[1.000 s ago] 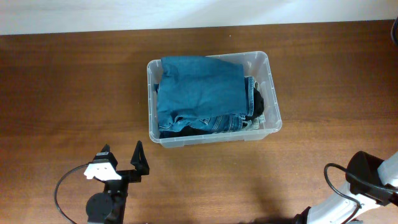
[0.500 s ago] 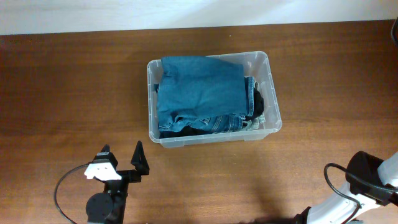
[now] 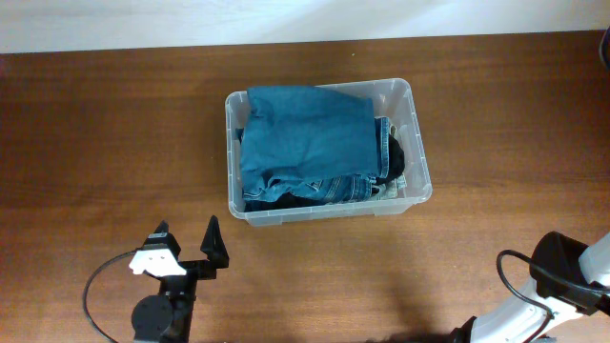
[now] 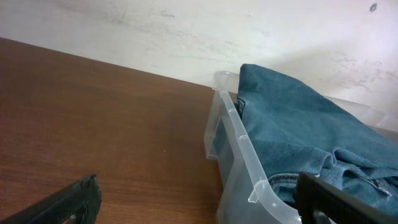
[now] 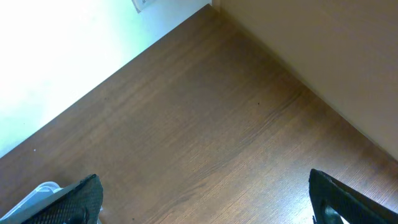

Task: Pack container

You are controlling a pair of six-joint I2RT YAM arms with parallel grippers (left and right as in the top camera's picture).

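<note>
The container (image 3: 420,179), a clear plastic tub with rounded corners and a thick rim, stands on the wooden table and holds folded blue denim clothes (image 3: 305,138) with darker fabric at its right side. In the left wrist view the container's rim (image 4: 236,124) and the denim (image 4: 298,130) show close ahead. My left gripper (image 3: 187,240) is open and empty, in front of the container's left corner. My right arm (image 3: 562,276) is at the bottom right; its gripper (image 5: 205,199) is open over bare table.
A pale wall (image 4: 205,31) runs behind the table's far edge. A black cable (image 3: 95,286) loops beside the left arm's base. The wooden tabletop (image 3: 105,143) stretches left and right of the container.
</note>
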